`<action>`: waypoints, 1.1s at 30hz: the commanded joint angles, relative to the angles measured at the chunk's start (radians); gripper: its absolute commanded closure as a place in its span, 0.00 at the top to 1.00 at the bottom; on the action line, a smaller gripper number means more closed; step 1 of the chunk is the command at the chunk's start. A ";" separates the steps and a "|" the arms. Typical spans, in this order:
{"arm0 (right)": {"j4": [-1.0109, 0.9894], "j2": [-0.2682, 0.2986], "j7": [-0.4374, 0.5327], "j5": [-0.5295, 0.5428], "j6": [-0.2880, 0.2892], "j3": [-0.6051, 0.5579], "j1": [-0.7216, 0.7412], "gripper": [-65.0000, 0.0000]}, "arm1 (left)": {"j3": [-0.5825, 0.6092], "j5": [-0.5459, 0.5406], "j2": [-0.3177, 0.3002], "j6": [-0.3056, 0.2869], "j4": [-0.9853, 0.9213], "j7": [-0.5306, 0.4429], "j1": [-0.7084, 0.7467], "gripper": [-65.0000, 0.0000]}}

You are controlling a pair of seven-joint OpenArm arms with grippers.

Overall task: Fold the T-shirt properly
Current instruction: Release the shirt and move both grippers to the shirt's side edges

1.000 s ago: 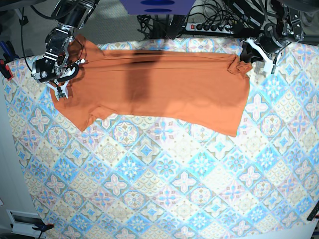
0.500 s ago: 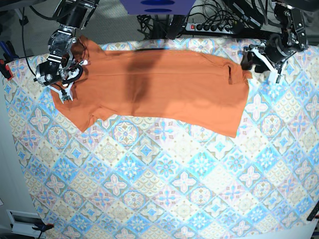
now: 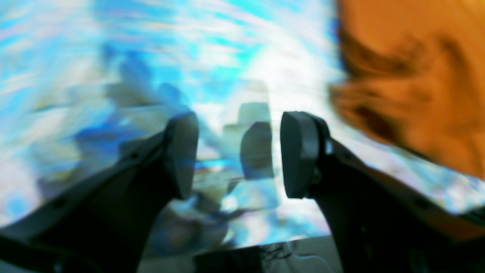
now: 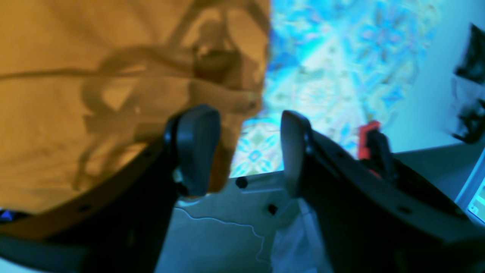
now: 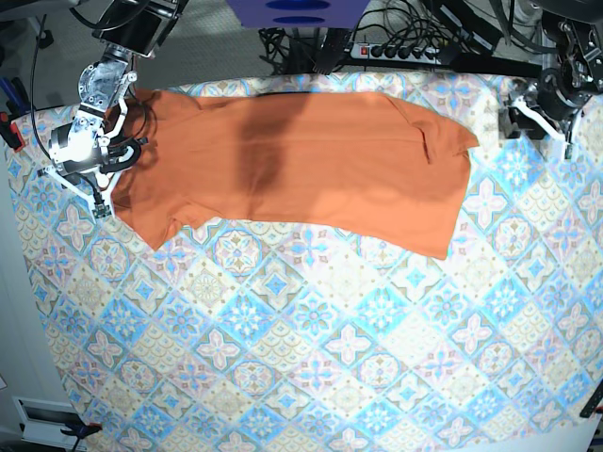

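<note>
We count two claws. The left claw [image 3: 238, 155] stands with jaws apart and nothing between them, over the patterned cloth [image 5: 311, 339], just off the shirt's hem end. The right claw [image 4: 250, 151] is likewise apart and empty, at the sleeve end, one finger over orange fabric. One T-shirt [image 5: 301, 160] lies spread across the far part of the desk on that one cloth, touched by neither claw as far as we can tell.
</note>
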 commanded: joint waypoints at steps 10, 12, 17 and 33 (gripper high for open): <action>0.018 0.006 0.011 -0.001 -0.001 0.001 0.029 0.44 | -0.001 -0.030 -0.022 -0.012 0.098 -0.017 -0.034 0.53; 0.018 0.013 0.011 -0.001 -0.001 0.001 0.033 0.44 | -0.001 -0.025 -0.009 -0.012 0.093 -0.017 -0.072 0.54; 0.016 0.013 0.013 -0.001 -0.001 -0.008 0.104 0.45 | -0.003 -0.022 0.001 -0.012 0.092 -0.015 -0.162 0.54; -0.366 0.040 0.200 -0.001 -0.001 -0.124 0.322 0.63 | 0.117 0.139 0.052 -0.012 -0.051 0.192 -0.462 0.60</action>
